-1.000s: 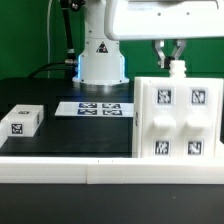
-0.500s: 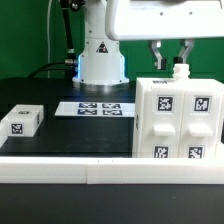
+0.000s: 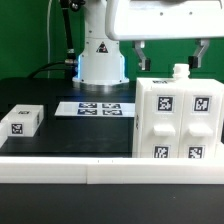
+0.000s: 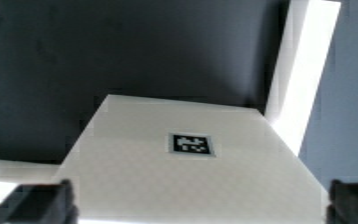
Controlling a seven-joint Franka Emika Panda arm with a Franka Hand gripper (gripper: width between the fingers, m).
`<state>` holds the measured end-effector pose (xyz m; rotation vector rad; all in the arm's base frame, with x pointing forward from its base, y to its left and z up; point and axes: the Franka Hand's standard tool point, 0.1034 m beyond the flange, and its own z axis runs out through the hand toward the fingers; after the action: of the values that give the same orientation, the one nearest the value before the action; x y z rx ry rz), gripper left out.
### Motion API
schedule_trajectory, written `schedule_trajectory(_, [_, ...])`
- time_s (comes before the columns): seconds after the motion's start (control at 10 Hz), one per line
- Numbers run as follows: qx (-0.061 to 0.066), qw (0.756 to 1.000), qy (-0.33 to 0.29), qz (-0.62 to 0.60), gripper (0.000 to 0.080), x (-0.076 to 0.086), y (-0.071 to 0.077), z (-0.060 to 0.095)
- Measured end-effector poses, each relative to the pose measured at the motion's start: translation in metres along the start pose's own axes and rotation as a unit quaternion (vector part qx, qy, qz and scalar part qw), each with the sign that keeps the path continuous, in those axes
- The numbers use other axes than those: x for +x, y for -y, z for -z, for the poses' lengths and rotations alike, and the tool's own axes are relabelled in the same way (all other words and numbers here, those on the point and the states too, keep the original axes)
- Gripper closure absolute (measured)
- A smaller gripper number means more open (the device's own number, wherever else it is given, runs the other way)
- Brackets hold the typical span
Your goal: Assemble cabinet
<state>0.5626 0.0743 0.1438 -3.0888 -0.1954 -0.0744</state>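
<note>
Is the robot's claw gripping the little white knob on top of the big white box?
No: the gripper stands wide open, both fingers well clear of the knob atop the cabinet.

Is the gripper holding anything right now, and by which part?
Nothing is held: the gripper hangs open above the cabinet, touching nothing.

I count one cabinet, with four tags on its front face and one more on top in my wrist view. One small white cube, two tags on it. One marker board, four tags on it. One tabletop. My jaws: two fingers.
</note>
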Motion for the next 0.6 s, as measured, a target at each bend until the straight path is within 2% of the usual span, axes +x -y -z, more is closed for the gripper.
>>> schedule_trajectory(0.1, [0.0, 1.0, 0.0, 0.0, 0.0021, -0.001, 0.0, 0.0])
schedule_trajectory(0.2, [-0.001, 1.0, -0.008, -0.028, 0.0006, -0.007, 0.001, -0.001])
schedule_trajectory(0.4, [-0.001, 0.997, -0.008, -0.08, 0.0002, -0.037, 0.003, -0.006])
schedule_trajectory(0.6, [-0.01, 0.994, -0.002, -0.111, 0.0002, -0.058, 0.006, -0.018])
